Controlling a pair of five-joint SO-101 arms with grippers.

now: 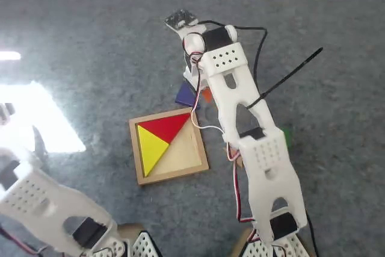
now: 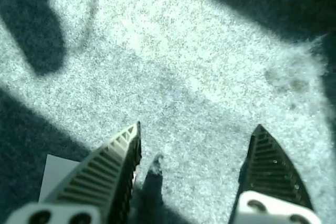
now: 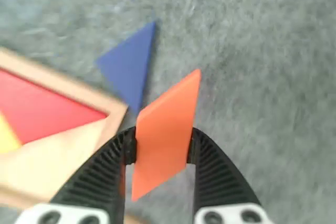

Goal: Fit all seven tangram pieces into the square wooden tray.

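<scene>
Orange parallelogram [image 3: 165, 129], low in frame, sits clenched in the right claw [image 3: 160, 148] beside the tray [image 1: 186, 151] — likely bound for its bare half — while the left claw [image 2: 194, 140] hangs released.

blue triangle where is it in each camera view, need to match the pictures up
High view: the blue triangle lies on the mat just past the wooden tray's far corner, partly behind the right arm.
Right wrist view: beside that tray corner, at, beyond the orange piece in the right gripper.
Left wrist view: brightly lit mat ahead of the left gripper.
Shared landmark: the tray's red triangle.
</scene>
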